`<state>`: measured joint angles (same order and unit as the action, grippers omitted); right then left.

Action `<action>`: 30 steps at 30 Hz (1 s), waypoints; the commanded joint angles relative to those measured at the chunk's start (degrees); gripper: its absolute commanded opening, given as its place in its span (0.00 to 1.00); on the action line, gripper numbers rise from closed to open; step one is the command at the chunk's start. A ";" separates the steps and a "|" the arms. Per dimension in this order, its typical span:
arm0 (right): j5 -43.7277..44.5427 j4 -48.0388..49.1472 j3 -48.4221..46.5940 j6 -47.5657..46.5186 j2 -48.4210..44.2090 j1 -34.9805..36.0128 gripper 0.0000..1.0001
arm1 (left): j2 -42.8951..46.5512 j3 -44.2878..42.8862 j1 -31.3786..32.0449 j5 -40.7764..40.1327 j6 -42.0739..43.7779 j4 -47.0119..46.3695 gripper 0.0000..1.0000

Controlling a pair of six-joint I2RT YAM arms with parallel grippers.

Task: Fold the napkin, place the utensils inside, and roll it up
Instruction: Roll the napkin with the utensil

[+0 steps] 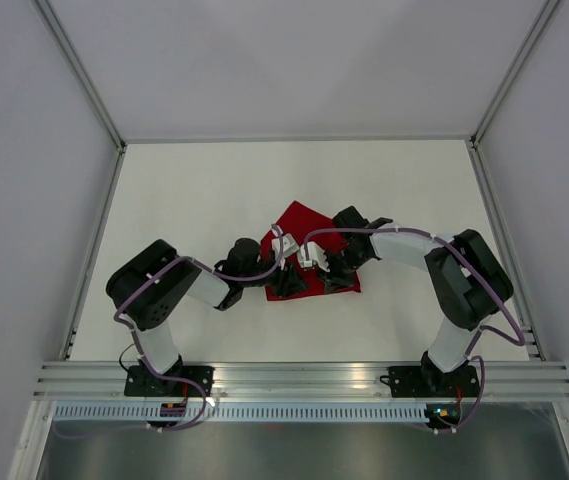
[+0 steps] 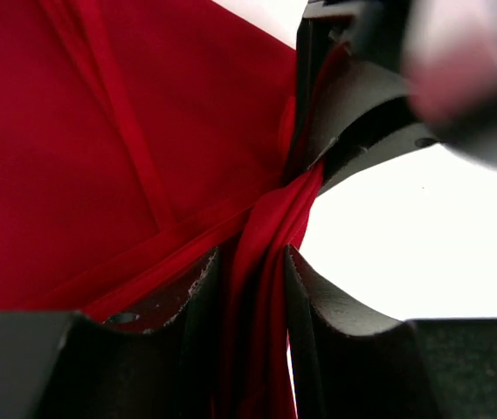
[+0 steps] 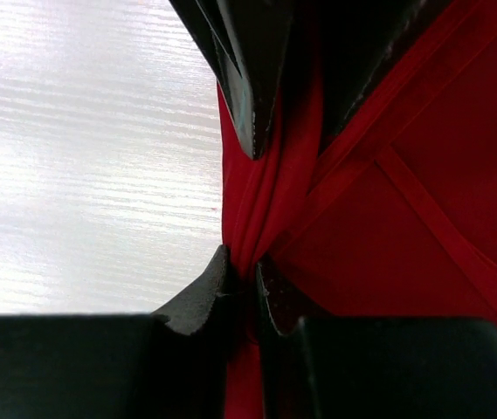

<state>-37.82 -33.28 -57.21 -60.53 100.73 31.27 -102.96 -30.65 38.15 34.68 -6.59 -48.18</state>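
Observation:
The red napkin lies at the middle of the table, mostly hidden under both grippers. My left gripper is opening around a bunched fold of the napkin at its near edge. My right gripper is shut on the same bunched edge, close to the left one. In the left wrist view the other gripper's fingers show pinching the twisted cloth just beyond. The pale stick-like utensil is out of view.
The white table is framed by metal rails at left and right and a rail at the near edge. Grey walls stand round it.

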 commanded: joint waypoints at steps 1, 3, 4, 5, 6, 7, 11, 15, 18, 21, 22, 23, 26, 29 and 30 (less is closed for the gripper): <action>0.29 -3.28 0.08 3.84 2.72 -0.68 0.14 | 2.67 2.34 0.35 -5.23 0.09 -8.94 0.41; 0.38 -4.07 -1.14 4.11 3.85 -0.68 0.14 | 3.46 3.05 0.43 -6.90 -0.09 -10.61 0.41; 0.38 -4.51 -1.50 4.19 4.30 -0.68 0.14 | 3.99 3.75 0.43 -7.60 -0.18 -10.96 0.41; 0.30 -5.56 -2.37 4.28 4.74 -0.77 0.13 | 4.95 4.28 0.35 -9.43 -0.26 -12.27 0.41; 0.21 -6.01 -2.90 4.37 5.70 -0.77 0.13 | 5.57 4.98 0.43 -10.41 -0.44 -13.59 0.41; 0.21 -7.32 -4.04 4.63 6.23 -0.77 0.13 | 6.27 6.47 0.43 -12.59 -0.53 -14.56 0.41; -0.58 -12.24 -8.78 4.81 10.09 -1.29 0.14 | 11.19 8.94 0.43 -17.35 0.43 -16.86 0.41; -2.43 -18.74 -15.20 4.28 16.67 -2.44 0.14 | 16.73 8.86 0.96 -18.59 3.77 -10.31 0.40; -4.09 -24.02 -20.30 3.40 21.08 -3.40 0.13 | 21.21 7.45 2.89 -20.26 9.48 -5.71 0.39; -4.71 -27.80 -24.52 3.32 24.86 -4.28 0.13 | 24.03 5.52 5.70 -23.42 16.93 1.15 0.39; -4.98 -28.85 -25.92 3.40 25.65 -4.54 0.13 | 24.90 5.26 7.45 -25.43 18.44 4.12 0.39; -5.07 -29.30 -26.54 3.49 26.96 -4.72 0.13 | 25.08 5.08 8.51 -26.67 19.93 5.19 0.39; -5.42 -30.88 -28.13 3.49 28.99 -5.07 0.13 | 24.74 4.73 13.78 -32.47 26.26 7.84 0.39; -5.59 -31.94 -29.45 3.49 30.49 -5.34 0.13 | 22.20 3.76 18.88 -38.01 32.50 10.03 0.40; -5.68 -32.29 -29.88 3.49 30.84 -5.43 0.13 | 21.58 3.24 19.85 -38.71 34.87 10.30 0.40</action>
<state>-49.54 -66.67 -86.85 -54.61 127.28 25.91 -79.57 -24.95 55.07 2.72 17.30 -41.47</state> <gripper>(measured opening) 0.180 0.398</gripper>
